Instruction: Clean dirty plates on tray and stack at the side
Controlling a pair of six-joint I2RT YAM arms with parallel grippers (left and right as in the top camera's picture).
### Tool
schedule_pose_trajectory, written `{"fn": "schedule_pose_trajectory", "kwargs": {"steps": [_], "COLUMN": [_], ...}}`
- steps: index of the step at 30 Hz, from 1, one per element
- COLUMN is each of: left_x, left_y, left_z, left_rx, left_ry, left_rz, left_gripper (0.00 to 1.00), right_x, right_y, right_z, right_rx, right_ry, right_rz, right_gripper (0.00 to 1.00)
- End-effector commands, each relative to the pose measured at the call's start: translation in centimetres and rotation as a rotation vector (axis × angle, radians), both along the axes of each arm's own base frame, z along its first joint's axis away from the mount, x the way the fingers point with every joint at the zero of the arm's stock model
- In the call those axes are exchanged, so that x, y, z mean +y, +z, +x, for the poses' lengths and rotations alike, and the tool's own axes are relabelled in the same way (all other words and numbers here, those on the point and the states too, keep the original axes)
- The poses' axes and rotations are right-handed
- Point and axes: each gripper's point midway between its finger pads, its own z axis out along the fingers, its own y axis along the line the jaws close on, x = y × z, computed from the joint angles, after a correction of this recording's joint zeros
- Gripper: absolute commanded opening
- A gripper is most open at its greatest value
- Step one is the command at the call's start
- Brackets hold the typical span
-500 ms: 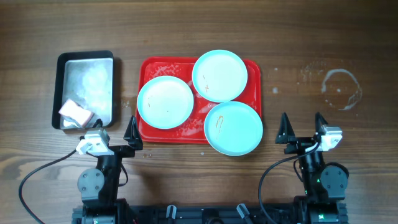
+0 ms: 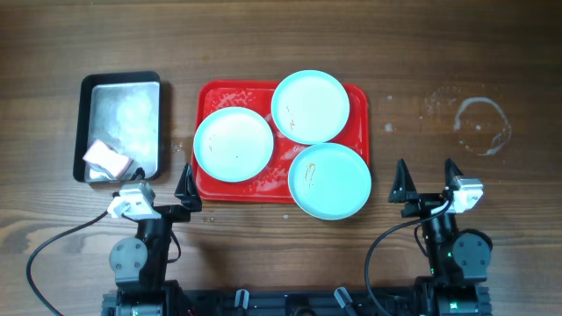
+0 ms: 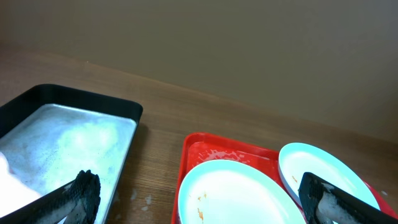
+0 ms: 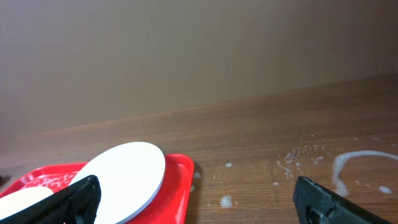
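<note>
The red tray lies mid-table with three pale blue plates on it: one at the left, one at the back, and one at the front right that overhangs the tray's rim. Orange-brown smears show on them. My left gripper is open and empty, raised above the table by the tray's front left corner. In the left wrist view its fingers frame the left plate. My right gripper is open and empty, right of the tray. The right wrist view shows a tilted plate on the tray.
A black-rimmed silver metal pan stands left of the tray and holds a white and pink sponge. Soapy rings and foam specks mark the wooden table at the back right; they also show in the right wrist view.
</note>
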Motion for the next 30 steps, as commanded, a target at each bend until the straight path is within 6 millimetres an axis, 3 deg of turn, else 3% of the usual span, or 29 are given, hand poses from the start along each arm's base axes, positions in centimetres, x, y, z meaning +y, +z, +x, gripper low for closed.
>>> {"fn": "schedule_pose_trajectory", "kwargs": {"steps": [1, 26, 30], "left_x": [0.1, 0.1, 0.1], "left_y": [-0.4, -0.4, -0.3], "left_z": [0.0, 0.0, 0.0], "left_rx": [0.011, 0.009, 0.009], "left_ry": [0.005, 0.005, 0.008], "left_rz": [0.012, 0.005, 0.006], "left_gripper": [1.00, 1.00, 1.00], "right_x": [-0.4, -0.1, 0.6], "right_y": [-0.1, -0.1, 1.4], "right_z": [0.1, 0.0, 0.0], "right_rx": [0.005, 0.004, -0.059], "right_ry": [-0.023, -0.007, 0.036], "right_rz": [0.006, 0.008, 0.004], "right_gripper": [1.00, 1.00, 1.00]}}
